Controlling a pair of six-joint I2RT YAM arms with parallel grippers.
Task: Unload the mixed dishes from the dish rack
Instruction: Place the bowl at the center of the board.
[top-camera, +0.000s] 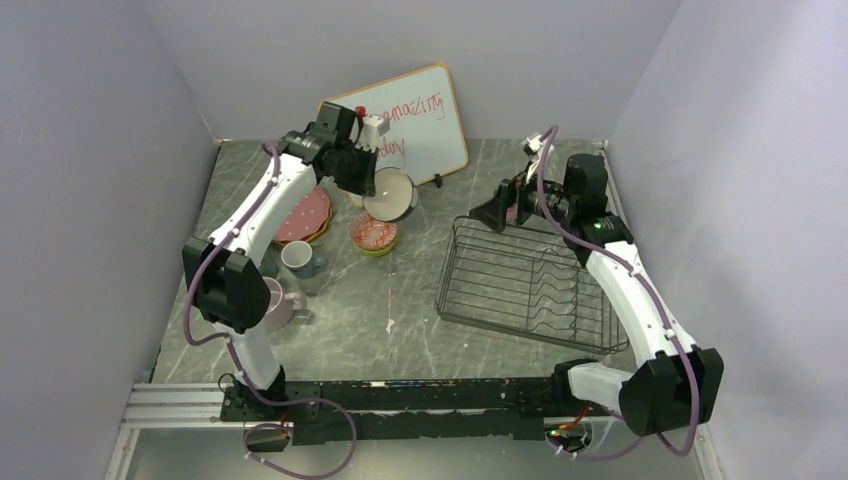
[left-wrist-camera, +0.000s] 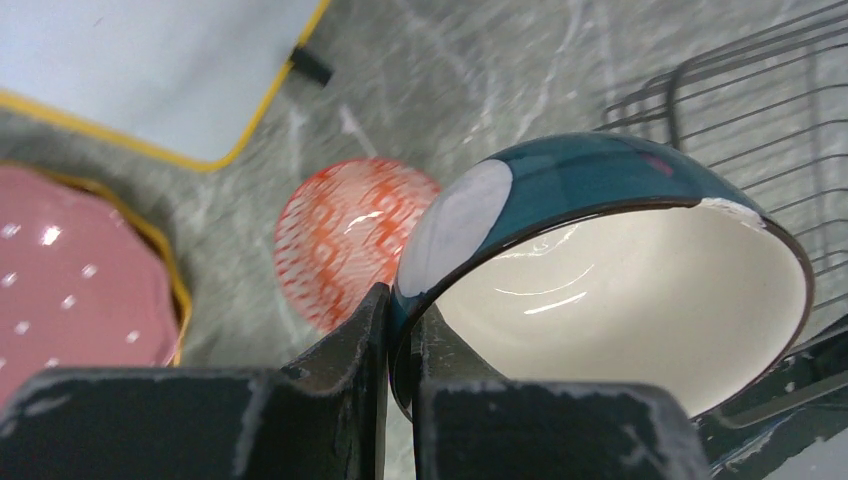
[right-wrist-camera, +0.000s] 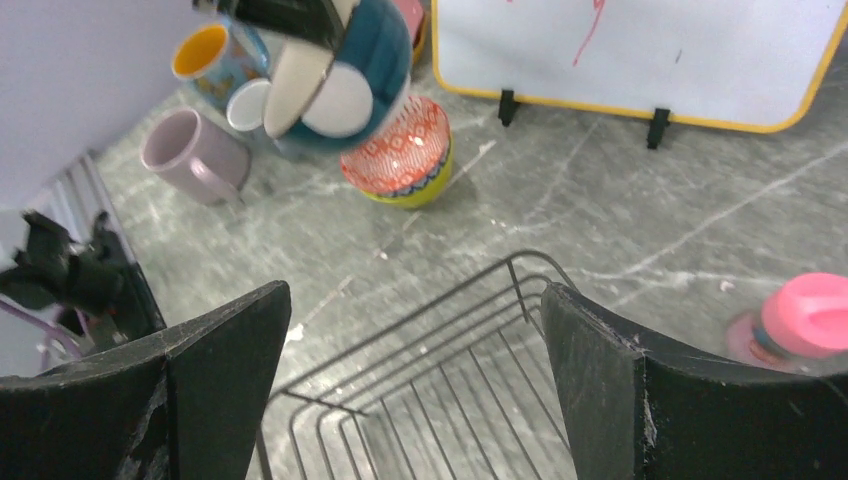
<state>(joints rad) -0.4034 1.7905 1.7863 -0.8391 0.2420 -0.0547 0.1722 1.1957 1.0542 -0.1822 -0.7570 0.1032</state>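
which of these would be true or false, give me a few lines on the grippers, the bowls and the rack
1. The left gripper is shut on the rim of the teal bowl. True.
2. The right gripper holds a mug. False: its jaws stand open and empty above the rack.
3. Plates stand in the rack. False: no dish shows in it.
4. From above, the pink plate lies left of the red patterned bowl. True.
5. The lilac mug sits inside the rack. False: it stands on the table, outside it.
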